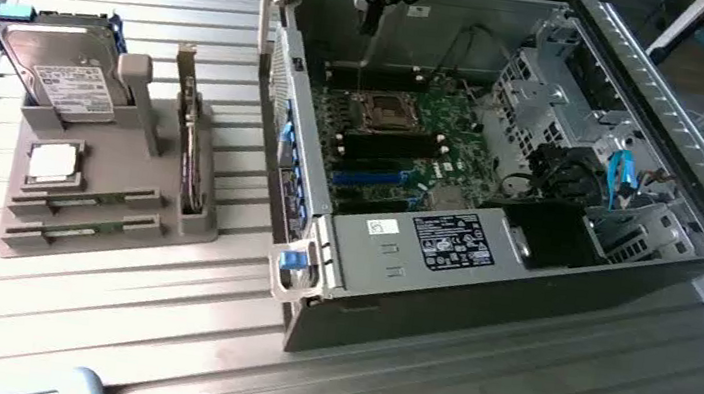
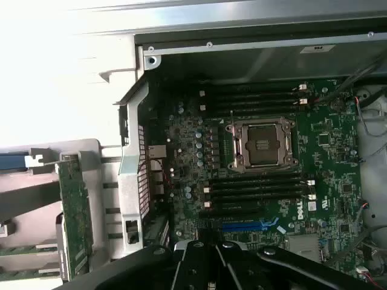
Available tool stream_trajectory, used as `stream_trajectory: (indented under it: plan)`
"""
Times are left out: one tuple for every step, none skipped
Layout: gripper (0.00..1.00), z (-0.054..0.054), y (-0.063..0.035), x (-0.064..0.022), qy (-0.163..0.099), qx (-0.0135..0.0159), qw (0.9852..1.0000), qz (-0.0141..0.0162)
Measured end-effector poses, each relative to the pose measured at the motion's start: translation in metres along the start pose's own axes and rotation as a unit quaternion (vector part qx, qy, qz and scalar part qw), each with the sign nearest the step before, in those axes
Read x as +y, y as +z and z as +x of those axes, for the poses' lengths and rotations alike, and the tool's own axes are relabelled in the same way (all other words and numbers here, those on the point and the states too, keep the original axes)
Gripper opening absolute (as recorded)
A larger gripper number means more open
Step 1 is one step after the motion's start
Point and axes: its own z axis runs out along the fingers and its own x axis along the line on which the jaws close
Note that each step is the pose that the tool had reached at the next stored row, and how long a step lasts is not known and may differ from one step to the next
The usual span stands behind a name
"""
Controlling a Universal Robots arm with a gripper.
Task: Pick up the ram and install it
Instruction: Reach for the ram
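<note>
ram (image 1: 89, 235) lies in tray (image 1: 81, 216); gripper (image 1: 369, 23) closed over motherboard (image 1: 456, 119)

White letters on the green motherboard (image 2: 329, 175) spell the brand name DELL, set sideways near the blue slot (image 2: 248, 225). The white label (image 1: 71, 82) on the hard drive (image 1: 35, 42) has print too tiny to read. So does the black sticker (image 1: 454, 242) on the silver power box (image 1: 368, 260).
</note>
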Motion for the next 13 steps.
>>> stream_trajectory:
  plan:
    - [0.11,0.000,0.0000,0.0000,0.000,0.0000,1.0000,0.0001]
    - [0.11,0.003,0.0001,-0.0002,0.000,-0.0001,1.0000,0.0001]
    - [0.11,0.006,0.0000,-0.0004,0.000,0.0000,1.0000,0.0001]
    - [0.11,0.008,0.0000,-0.0006,0.000,0.0000,1.0000,0.0001]
    - [0.11,0.012,0.0000,-0.0009,0.000,0.0000,1.0000,0.0001]
    - [0.11,0.013,0.0000,-0.0010,0.000,0.0000,1.0000,0.0001]
    - [0.11,0.019,0.0000,-0.0015,0.000,0.0000,1.0000,0.0001]
    - [0.11,0.024,0.0000,-0.0019,0.000,0.0000,1.0000,0.0001]
    - [0.11,0.032,0.0000,-0.0025,0.000,0.0000,1.0000,0.0001]
    - [0.11,0.037,0.0000,-0.0028,0.000,0.0000,1.0000,0.0001]
    - [0.11,0.041,0.0000,-0.0032,0.000,0.0000,1.0000,0.0001]
    - [0.11,0.045,-0.0001,-0.0035,0.000,0.0000,1.0000,0.0001]
    - [0.11,0.048,-0.0001,-0.0037,0.000,0.0000,1.0000,0.0001]
